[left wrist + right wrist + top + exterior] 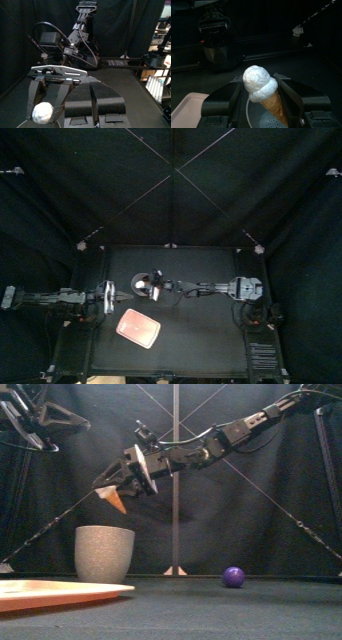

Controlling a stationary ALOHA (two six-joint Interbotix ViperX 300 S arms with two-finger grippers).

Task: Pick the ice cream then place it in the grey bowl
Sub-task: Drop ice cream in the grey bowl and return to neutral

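The right gripper [120, 487] is clamping its two jaws on the ice cream [262, 90], pressing against the white scoop from either side, with the white scoop sitting up between them and the cone tip pointing downward. It is holding the toy in the air, clear of the table [201, 612], just over the mouth of the grey bowl [104, 552] (a tall speckled cup, standing upright). The right arm is reaching in past the middle to get there. A pink tray [40, 594] is lying flat near the front, left of the bowl's base, and a small purple ball [234, 576] is sitting well off to the bowl's right. The left gripper [93, 97] is resting at the table's left side, its jaws pressed together on nothing.
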